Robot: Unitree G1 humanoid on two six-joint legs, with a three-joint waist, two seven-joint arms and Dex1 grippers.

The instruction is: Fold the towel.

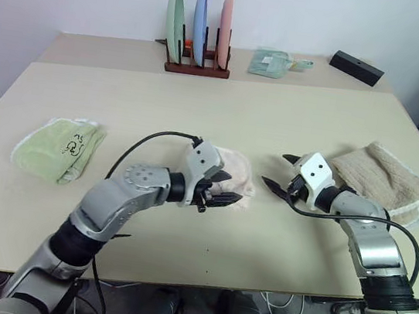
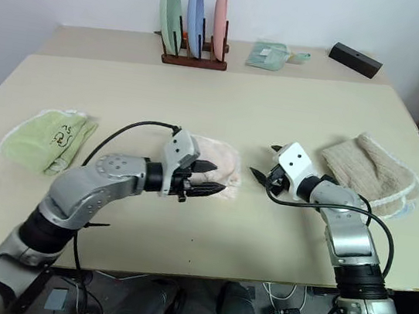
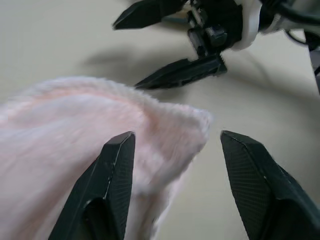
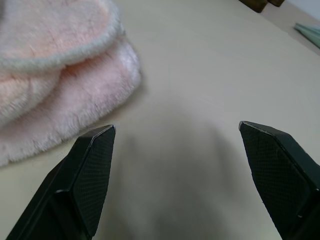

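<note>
The pale pink towel (image 1: 239,167) lies bunched in a folded lump at the middle of the table. My left gripper (image 1: 230,189) is right at its near edge, open, with a corner of the towel (image 3: 75,125) lying loose between and under its fingers (image 3: 112,175). My right gripper (image 1: 276,171) hovers just to the right of the towel, open wide, pointing at it over bare tabletop. In the right wrist view the towel's whitish-edged layers (image 4: 60,65) lie beyond the fingers (image 4: 95,170), apart from them.
A light green towel (image 1: 58,147) lies at the left and a beige towel (image 1: 382,177) at the right, close behind my right arm. At the back stand a rack of plates (image 1: 199,34), a small folded green cloth (image 1: 268,61) and a black box (image 1: 356,67).
</note>
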